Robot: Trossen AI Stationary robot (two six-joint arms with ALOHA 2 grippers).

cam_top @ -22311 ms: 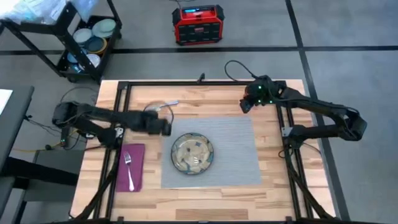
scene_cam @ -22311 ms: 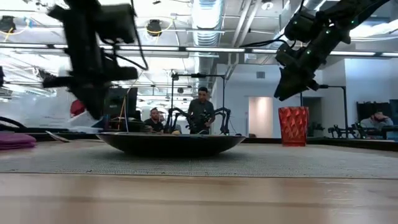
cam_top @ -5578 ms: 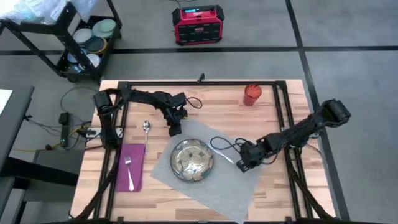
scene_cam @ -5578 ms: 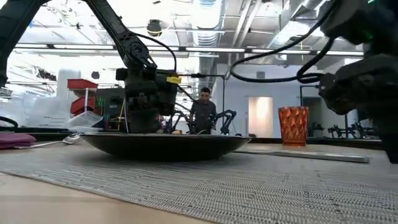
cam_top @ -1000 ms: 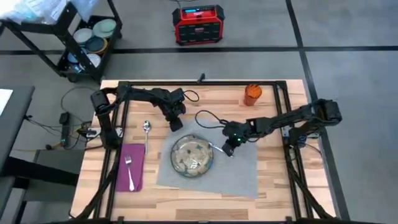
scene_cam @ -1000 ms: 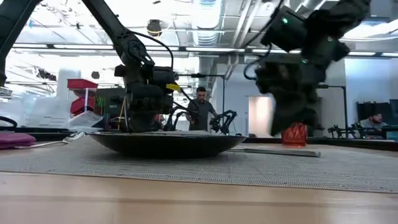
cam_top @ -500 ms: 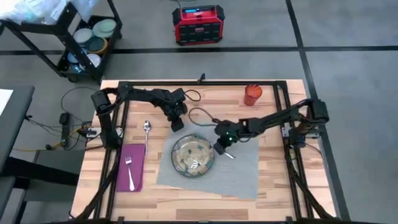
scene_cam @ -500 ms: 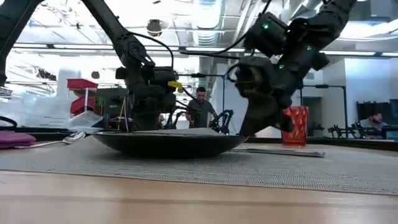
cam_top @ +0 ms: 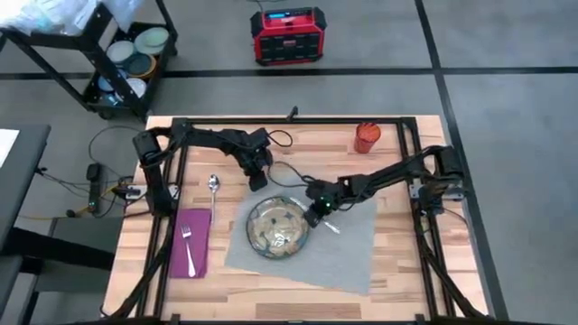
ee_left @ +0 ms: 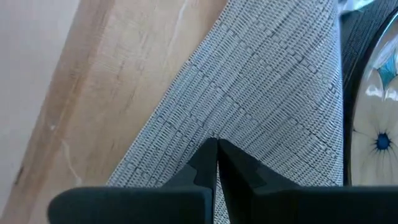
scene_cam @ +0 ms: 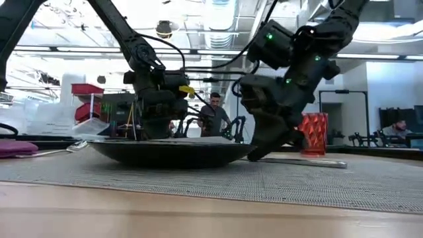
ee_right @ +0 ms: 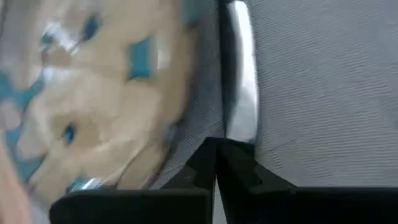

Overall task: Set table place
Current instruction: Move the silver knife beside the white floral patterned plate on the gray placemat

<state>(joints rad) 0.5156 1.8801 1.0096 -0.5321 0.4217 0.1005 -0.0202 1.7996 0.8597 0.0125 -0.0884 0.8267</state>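
Pressing down at the mat's (cam_top: 352,239) far-left corner, the left end effector (cam_top: 257,181) is sitting with its fingers (ee_left: 205,163) drawn together into a point, and the left wrist view is showing the ribbed grey weave right at the tips; whether they are pinching the edge or only pushing on it cannot be told. The right end effector (cam_top: 312,217) is reaching in from the right and hanging low just beside the plate's (cam_top: 280,224) right rim, its fingers (ee_right: 214,163) also closed together, tips meeting partway along the knife. The knife is lying flat on the mat alongside the plate (in the low view it is showing as a thin steel bar (scene_cam: 310,160) on the weave behind the arm), and whether the tips are actually clamping it cannot be told.

The mat is lying skewed on the table (cam_top: 397,271), its edges not running parallel to the planks. The plate is resting on the mat's left part. Left of the mat, the napkin (cam_top: 191,242) is lying on the bare wood with the fork (cam_top: 187,250) on top of it, and the spoon (cam_top: 212,192) is lying just beyond the napkin, bowl toward the far edge. The cup (cam_top: 365,137) is standing upright near the table's far edge, well apart from the mat.
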